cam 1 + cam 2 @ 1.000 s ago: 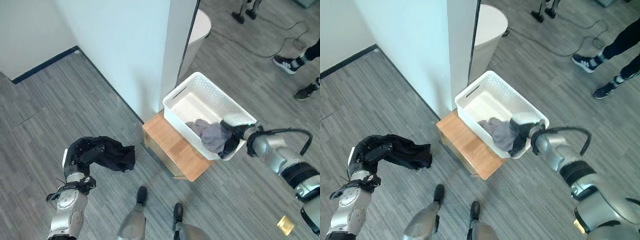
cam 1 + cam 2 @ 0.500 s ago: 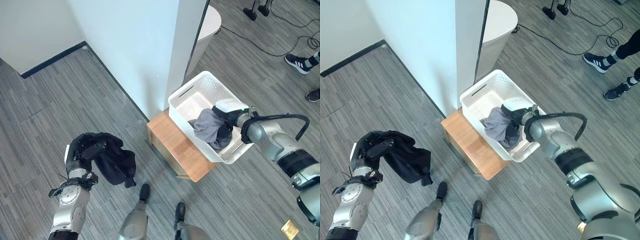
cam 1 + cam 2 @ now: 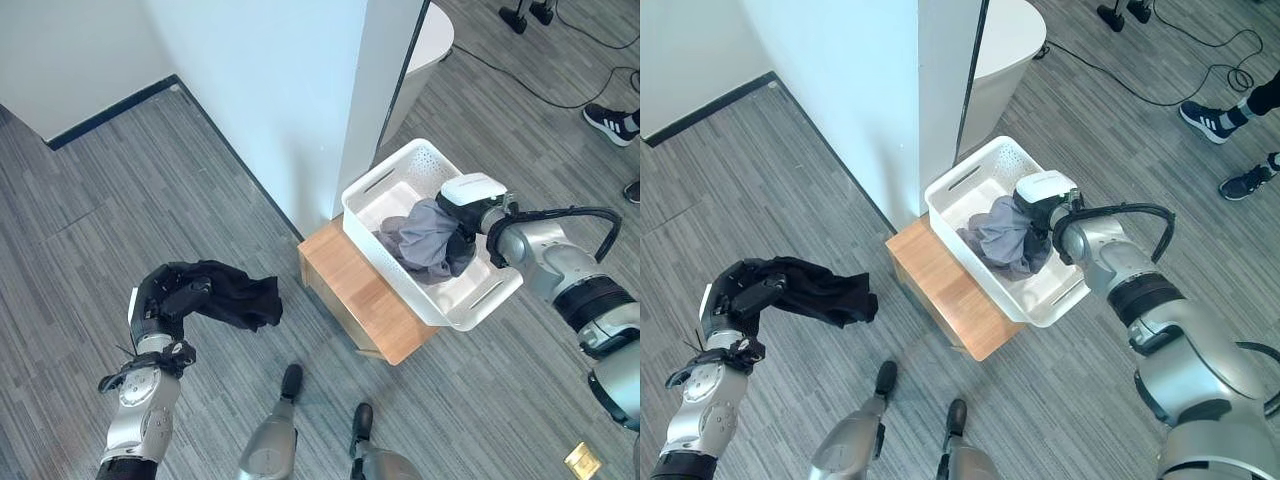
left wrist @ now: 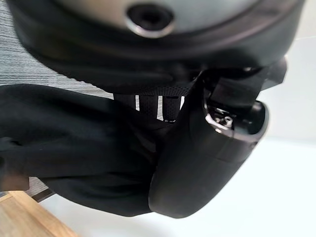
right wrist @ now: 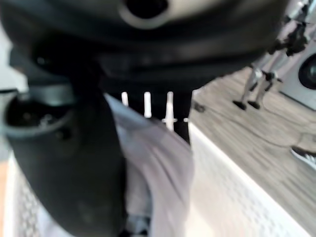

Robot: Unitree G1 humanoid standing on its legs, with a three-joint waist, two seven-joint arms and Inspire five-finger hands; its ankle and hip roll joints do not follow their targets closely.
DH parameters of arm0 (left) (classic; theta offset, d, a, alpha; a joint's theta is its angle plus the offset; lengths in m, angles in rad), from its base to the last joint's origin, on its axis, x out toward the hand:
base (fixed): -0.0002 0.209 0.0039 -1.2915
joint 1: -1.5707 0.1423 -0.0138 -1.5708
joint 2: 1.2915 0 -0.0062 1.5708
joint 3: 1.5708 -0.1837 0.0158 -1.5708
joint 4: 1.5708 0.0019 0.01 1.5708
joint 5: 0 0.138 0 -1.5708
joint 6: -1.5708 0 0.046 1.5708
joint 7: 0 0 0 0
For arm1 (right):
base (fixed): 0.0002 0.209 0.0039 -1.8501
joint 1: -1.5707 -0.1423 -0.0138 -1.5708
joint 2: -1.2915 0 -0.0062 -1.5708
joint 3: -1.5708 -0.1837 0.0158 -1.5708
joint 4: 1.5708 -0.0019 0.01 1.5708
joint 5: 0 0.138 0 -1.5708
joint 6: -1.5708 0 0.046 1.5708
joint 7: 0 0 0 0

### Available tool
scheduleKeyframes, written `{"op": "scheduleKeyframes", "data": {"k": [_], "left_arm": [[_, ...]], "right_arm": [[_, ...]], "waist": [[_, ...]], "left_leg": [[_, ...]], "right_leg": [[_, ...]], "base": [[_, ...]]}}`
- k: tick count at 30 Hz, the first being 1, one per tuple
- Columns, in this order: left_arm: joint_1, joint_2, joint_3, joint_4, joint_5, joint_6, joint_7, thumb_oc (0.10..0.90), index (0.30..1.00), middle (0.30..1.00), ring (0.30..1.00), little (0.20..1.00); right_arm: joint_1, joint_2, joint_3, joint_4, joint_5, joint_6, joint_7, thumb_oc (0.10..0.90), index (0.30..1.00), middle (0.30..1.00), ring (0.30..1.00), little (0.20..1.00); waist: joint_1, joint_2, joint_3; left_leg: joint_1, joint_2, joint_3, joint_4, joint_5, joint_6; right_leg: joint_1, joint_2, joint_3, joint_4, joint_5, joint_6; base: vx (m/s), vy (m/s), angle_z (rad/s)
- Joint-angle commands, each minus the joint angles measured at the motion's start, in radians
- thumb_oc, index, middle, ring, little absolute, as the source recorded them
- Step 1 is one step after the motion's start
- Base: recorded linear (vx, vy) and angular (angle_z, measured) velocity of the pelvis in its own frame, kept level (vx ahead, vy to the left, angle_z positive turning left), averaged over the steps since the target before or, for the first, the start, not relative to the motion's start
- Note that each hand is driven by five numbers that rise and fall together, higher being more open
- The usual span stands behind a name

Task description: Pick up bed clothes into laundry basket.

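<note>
While crumpled grey cloth [image 3: 425, 240] fills perforated basket [image 3: 480, 295]

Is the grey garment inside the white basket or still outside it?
Inside: the grey garment lies bunched within the white basket's walls, with the right hand still on it.
</note>
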Motion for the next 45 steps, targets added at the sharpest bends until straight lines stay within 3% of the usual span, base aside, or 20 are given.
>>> {"op": "scheduleKeyframes", "data": {"k": [1, 10, 16, 19, 21, 22, 26, 28, 32, 33, 36, 39, 41, 43, 44, 45], "left_arm": [[-0.002, 0.076, 0.045, -0.104, -0.003, -0.144, -0.005, 0.400, 0.300, 0.300, 0.300, 0.300], [-0.020, 0.073, 0.070, -0.107, 0.014, -0.135, 0.005, 0.400, 0.300, 0.300, 0.300, 0.300], [-0.051, 0.135, 0.079, -0.120, 0.080, -0.127, 0.001, 0.400, 0.300, 0.300, 0.300, 0.300], [-0.079, 0.169, 0.085, -0.134, 0.083, -0.132, -0.003, 0.400, 0.300, 0.300, 0.300, 0.300], [-0.127, 0.189, 0.109, -0.164, 0.044, -0.145, 0.007, 0.400, 0.300, 0.300, 0.300, 0.300], [-0.188, 0.226, 0.121, -0.196, 0.024, -0.166, 0.023, 0.400, 0.300, 0.300, 0.300, 0.300], [-0.294, 0.283, 0.102, -0.235, 0.007, -0.198, 0.046, 0.400, 0.300, 0.300, 0.300, 0.300], [-0.372, 0.375, 0.090, -0.240, 0.032, -0.208, 0.052, 0.400, 0.300, 0.300, 0.300, 0.300], [-0.486, 0.567, 0.045, -0.240, 0.083, -0.207, 0.038, 0.400, 0.300, 0.300, 0.300, 0.300], [-0.499, 0.569, 0.032, -0.235, 0.082, -0.209, 0.038, 0.400, 0.300, 0.300, 0.300, 0.300], [-0.654, 0.734, -0.052, -0.247, 0.072, -0.222, 0.017, 0.400, 0.300, 0.300, 0.300, 0.300], [-0.750, 0.779, -0.116, -0.229, 0.057, -0.228, 0.011, 0.400, 0.300, 0.300, 0.300, 0.300], [-0.883, 0.825, -0.210, -0.191, 0.060, -0.229, 0.020, 0.400, 0.300, 0.300, 0.300, 0.300], [-0.979, 0.837, -0.292, -0.153, 0.044, -0.234, 0.018, 0.400, 0.300, 0.300, 0.300, 0.300], [-1.076, 0.851, -0.363, -0.105, 0.017, -0.233, 0.013, 0.400, 0.300, 0.300, 0.300, 0.300], [-1.099, 0.850, -0.385, -0.097, 0.015, -0.235, 0.012, 0.400, 0.300, 0.300, 0.300, 0.300]], "right_arm": [[-0.204, -0.007, 0.089, 0.061, 0.057, 0.042, -0.003, 0.800, 0.900, 0.900, 0.900, 0.900], [-0.275, -0.178, 0.121, -0.240, 0.184, 0.038, 0.072, 0.800, 0.900, 0.900, 0.900, 0.900], [-0.190, -0.327, 0.053, -0.413, 0.269, 0.043, 0.114, 0.800, 0.900, 0.900, 0.900, 0.900], [-0.152, -0.361, 0.007, -0.466, 0.312, 0.039, 0.109, 0.800, 0.900, 0.900, 0.900, 0.900], [-0.075, -0.376, -0.081, -0.549, 0.393, 0.032, 0.087, 0.800, 0.900, 0.900, 0.900, 0.900], [0.020, -0.374, -0.157, -0.613, 0.477, 0.025, 0.090, 0.800, 0.900, 0.900, 0.900, 0.900], [0.209, -0.351, -0.330, -0.701, 0.579, 0.013, 0.078, 0.800, 0.900, 0.900, 0.900, 0.900], [0.386, -0.311, -0.472, -0.765, 0.644, 0.000, 0.081, 0.800, 0.900, 0.900, 0.900, 0.900], [0.552, -0.284, -0.593, -0.808, 0.707, -0.017, 0.096, 0.800, 0.900, 0.900, 0.900, 0.900], [0.566, -0.282, -0.608, -0.812, 0.707, -0.017, 0.097, 0.800, 0.900, 0.900, 0.900, 0.900], [0.732, -0.272, -0.708, -0.826, 0.750, -0.023, 0.109, 0.800, 0.900, 0.900, 0.900, 0.900], [0.814, -0.262, -0.765, -0.824, 0.744, -0.028, 0.106, 0.800, 0.900, 0.900, 0.900, 0.900], [0.877, -0.249, -0.803, -0.817, 0.746, -0.033, 0.092, 0.800, 0.900, 0.900, 0.900, 0.900], [0.922, -0.231, -0.843, -0.828, 0.748, -0.033, 0.091, 0.800, 0.900, 0.900, 0.900, 0.900], [0.967, -0.199, -0.858, -0.832, 0.760, -0.042, 0.082, 0.800, 0.900, 0.900, 0.900, 0.900], [0.973, -0.194, -0.865, -0.834, 0.760, -0.042, 0.083, 0.800, 0.900, 0.900, 0.900, 0.900]], "waist": [[0.004, -0.040, -0.090], [-0.048, -0.066, -0.097], [-0.076, -0.060, -0.121], [-0.082, -0.057, -0.130], [-0.096, -0.050, -0.143], [-0.115, -0.039, -0.163], [-0.131, -0.034, -0.192], [-0.151, -0.016, -0.225], [-0.181, 0.014, -0.270], [-0.175, 0.010, -0.268], [-0.210, 0.039, -0.308], [-0.220, 0.044, -0.323], [-0.240, 0.058, -0.337], [-0.240, 0.054, -0.343], [-0.260, 0.070, -0.352], [-0.257, 0.065, -0.352]], "left_leg": [[-0.020, -0.007, 0.017, 0.011, -0.092, -0.007], [-0.006, 0.006, 0.047, 0.010, -0.099, -0.011], [0.011, 0.014, 0.060, 0.009, -0.105, -0.015], [0.022, 0.018, 0.064, 0.008, -0.108, -0.018], [0.032, 0.022, 0.071, 0.008, -0.110, -0.021], [0.044, 0.026, 0.079, 0.008, -0.112, -0.023], [0.070, 0.028, 0.085, 0.008, -0.120, -0.024], [0.090, 0.028, 0.094, 0.012, -0.118, -0.025], [0.127, 0.030, 0.114, 0.013, -0.130, -0.027], [0.128, 0.030, 0.113, 0.013, -0.130, -0.027], [0.150, 0.039, 0.127, 0.013, -0.133, -0.033], [0.157, 0.040, 0.128, 0.012, -0.133, -0.034], [0.160, 0.042, 0.128, 0.009, -0.131, -0.036], [0.160, 0.044, 0.129, 0.009, -0.131, -0.037], [0.160, 0.046, 0.134, 0.008, -0.130, -0.037], [0.160, 0.047, 0.134, 0.008, -0.130, -0.037]], "right_leg": [[-0.112, -0.142, 0.020, 0.078, 0.049, 0.090], [-0.118, -0.135, 0.046, 0.078, 0.051, 0.089], [-0.108, -0.134, 0.050, 0.081, 0.042, 0.093], [-0.098, -0.133, 0.051, 0.079, 0.039, 0.094], [-0.090, -0.131, 0.052, 0.073, 0.036, 0.095], [-0.079, -0.130, 0.055, 0.073, 0.028, 0.096], [-0.057, -0.131, 0.055, 0.078, 0.014, 0.097], [-0.039, -0.130, 0.057, 0.080, 0.011, 0.098], [-0.011, -0.132, 0.060, 0.071, 0.007, 0.101], [-0.009, -0.132, 0.059, 0.070, 0.006, 0.101], [0.005, -0.124, 0.059, 0.063, 0.004, 0.104], [0.010, -0.121, 0.058, 0.060, 0.004, 0.105], [0.012, -0.117, 0.060, 0.057, 0.007, 0.106], [0.012, -0.117, 0.059, 0.054, 0.010, 0.106], [0.007, -0.113, 0.063, 0.053, 0.014, 0.107], [0.007, -0.113, 0.062, 0.053, 0.014, 0.107]], "base": [[0.00, 0.001, -0.04], [0.00, 0.004, -0.05], [0.01, 0.000, -0.03], [0.01, -0.003, -0.04], [0.03, -0.027, -0.11], [0.03, -0.037, -0.09], [0.03, -0.041, -0.02], [0.04, -0.039, -0.05], [0.04, -0.025, -0.07], [0.02, -0.025, -0.10], [0.04, -0.032, -0.08], [0.01, -0.007, -0.01], [0.00, 0.000, 0.00], [0.00, -0.006, -0.02], [0.00, -0.008, -0.05], [-0.01, -0.013, -0.03]]}}
